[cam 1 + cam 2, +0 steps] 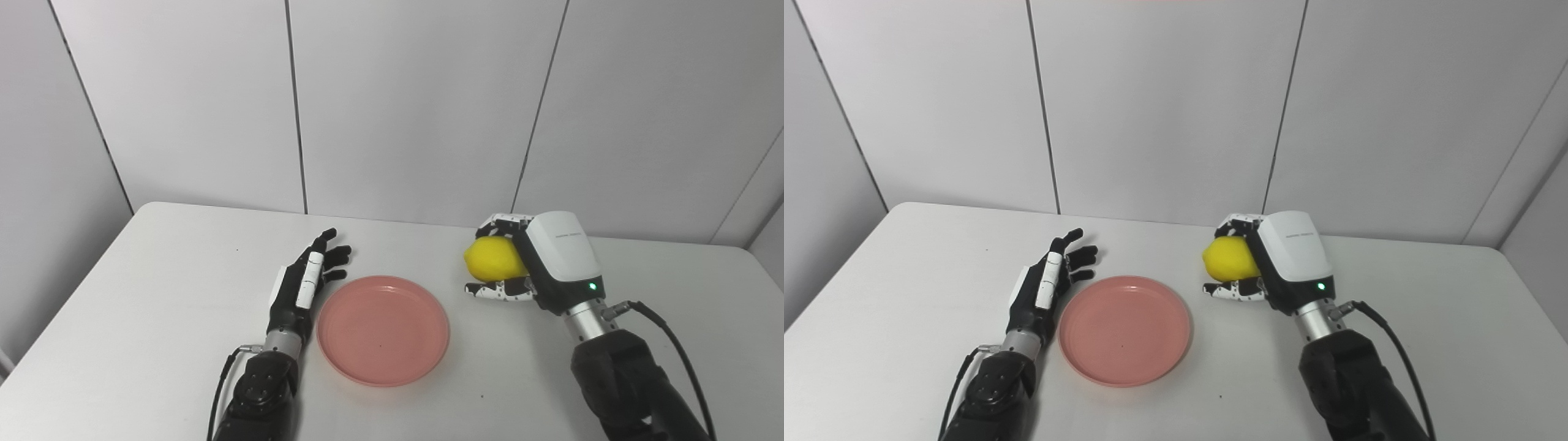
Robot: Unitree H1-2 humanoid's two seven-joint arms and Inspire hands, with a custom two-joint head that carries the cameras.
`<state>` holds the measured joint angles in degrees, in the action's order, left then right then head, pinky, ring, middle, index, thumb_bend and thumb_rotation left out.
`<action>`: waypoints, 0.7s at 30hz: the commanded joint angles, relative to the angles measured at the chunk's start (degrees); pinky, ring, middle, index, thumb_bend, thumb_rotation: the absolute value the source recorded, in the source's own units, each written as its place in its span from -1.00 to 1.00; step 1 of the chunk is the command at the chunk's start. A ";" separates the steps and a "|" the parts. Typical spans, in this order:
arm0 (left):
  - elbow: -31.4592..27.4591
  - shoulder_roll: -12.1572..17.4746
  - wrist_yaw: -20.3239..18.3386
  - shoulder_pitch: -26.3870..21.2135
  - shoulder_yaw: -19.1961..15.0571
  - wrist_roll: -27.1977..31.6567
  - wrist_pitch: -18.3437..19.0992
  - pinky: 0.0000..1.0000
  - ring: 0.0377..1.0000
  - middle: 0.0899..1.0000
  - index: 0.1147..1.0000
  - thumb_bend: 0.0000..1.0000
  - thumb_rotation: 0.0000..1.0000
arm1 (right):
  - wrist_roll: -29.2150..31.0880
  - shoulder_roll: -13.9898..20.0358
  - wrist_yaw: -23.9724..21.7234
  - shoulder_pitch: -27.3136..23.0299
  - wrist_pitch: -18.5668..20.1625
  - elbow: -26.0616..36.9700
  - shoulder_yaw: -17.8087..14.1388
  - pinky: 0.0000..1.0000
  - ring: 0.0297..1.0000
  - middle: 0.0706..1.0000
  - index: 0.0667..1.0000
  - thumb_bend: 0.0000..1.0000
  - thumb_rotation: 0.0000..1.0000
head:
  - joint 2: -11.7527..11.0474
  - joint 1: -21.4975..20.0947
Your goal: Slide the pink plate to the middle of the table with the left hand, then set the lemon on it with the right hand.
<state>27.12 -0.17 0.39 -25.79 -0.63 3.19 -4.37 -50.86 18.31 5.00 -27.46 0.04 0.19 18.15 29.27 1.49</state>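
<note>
Pink plate [383,331]: round, shallow, salmon-pink, with a low raised rim and a flat glossy well; bare inside apart from a tiny dark speck near the centre. Sits flat on the white table [153,294], toward the near middle, a little left of centre.

Lemon [493,259]: bright yellow, oval, smooth-skinned, with a small nub at its left end. Held off the table to the right of the plate and slightly farther back, well clear of the rim. Gripped by the right hand [533,263], white-and-black fingers [499,223] curling over the top and the thumb closing under the fruit. Shows a white back shell with a line of small grey lettering, too small to read, and a green light lit near the wrist. Black cable looping off the right wrist toward the near right.

Left hand [306,282]: black with a white strip along one finger, lying just left of the plate, very close to the rim; cannot tell whether touching it. Fingers [334,252] spread and stretched toward the far side, holding nothing. Thin black cable trailing from the left wrist to the near edge.

Grey panelled wall [416,104] behind the table, with dark vertical seams. No readable brand or label anywhere else.
</note>
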 commanded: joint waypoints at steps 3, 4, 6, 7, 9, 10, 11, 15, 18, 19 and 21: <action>3.30 -2.35 -1.14 1.79 1.37 0.01 2.49 0.44 0.53 0.40 0.59 0.63 0.92 | -0.69 -1.75 0.78 -4.15 -2.94 -1.05 1.63 -0.74 -0.66 -0.51 -0.10 0.02 -0.70 | -0.04 0.06; 3.19 -2.36 -1.11 1.81 1.38 -0.02 2.50 0.43 0.52 0.40 0.58 0.62 0.92 | -1.36 -2.11 0.81 -4.49 -2.86 -1.41 2.25 -0.74 -0.66 -0.51 -0.10 0.01 -0.70 | -0.08 0.07; 3.06 -2.37 -1.19 1.82 1.42 0.00 2.48 0.43 0.51 0.40 0.58 0.61 0.92 | -2.05 -2.88 0.26 -5.01 -2.24 -1.71 3.06 -0.72 -0.63 -0.48 -0.10 0.01 -0.69 | -0.06 0.07; 3.01 -2.41 -1.22 1.80 1.43 0.04 2.48 0.43 0.52 0.40 0.59 0.62 0.92 | -2.14 -3.41 -0.01 -5.33 -1.87 -1.88 3.32 -0.71 -0.62 -0.47 -0.11 0.01 -0.69 | -0.06 0.07; 3.20 -2.39 -1.20 1.69 1.51 -0.12 2.32 0.42 0.52 0.42 0.59 0.61 0.92 | -1.83 -4.56 -0.39 -5.93 -1.40 -2.38 3.50 -0.70 -0.62 -0.48 -0.11 0.01 -0.69 | -0.05 0.06; 3.34 -2.36 -1.15 1.63 1.57 -0.25 2.22 0.41 0.52 0.42 0.59 0.61 0.92 | -1.50 -5.08 -0.63 -6.20 -1.32 -2.72 3.49 -0.71 -0.62 -0.49 -0.11 0.01 -0.70 | -0.06 0.05; 3.44 -2.35 -1.12 1.59 1.60 -0.33 2.17 0.41 0.52 0.42 0.59 0.61 0.93 | -1.29 -5.41 -0.82 -6.34 -1.32 -2.94 3.43 -0.71 -0.63 -0.49 -0.11 0.01 -0.70 | -0.06 0.05; 3.85 -2.36 -1.08 1.37 1.66 -0.43 1.95 0.42 0.51 0.42 0.59 0.60 0.94 | -2.47 -7.00 -1.26 -7.69 -1.58 -5.21 4.80 -0.71 -0.63 -0.49 -0.11 0.01 -0.69 | -0.27 0.13; 4.19 -2.37 -0.98 1.16 1.43 -0.23 1.86 0.41 0.51 0.41 0.59 0.59 0.94 | -4.04 -7.76 -0.48 -8.69 -2.52 -8.27 6.91 -0.75 -0.67 -0.53 -0.11 0.02 -0.70 | -0.41 0.19; 4.17 -2.36 -0.97 1.13 1.38 -0.19 1.86 0.42 0.51 0.42 0.59 0.59 0.94 | -4.08 -8.01 -0.64 -8.97 -2.66 -9.20 7.53 -0.75 -0.67 -0.53 -0.10 0.02 -0.71 | -0.44 0.21; 4.19 -2.23 -0.96 1.09 1.45 -0.37 1.77 0.43 0.51 0.42 0.59 0.58 0.94 | -4.20 -8.42 -0.57 -9.43 -2.74 -10.73 8.51 -0.74 -0.66 -0.51 -0.10 0.02 -0.71 | -0.47 0.03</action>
<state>28.04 -0.36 0.42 -26.13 -0.66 3.18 -5.41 -54.80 10.25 3.01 -33.75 -0.34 -11.10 26.61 28.74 1.50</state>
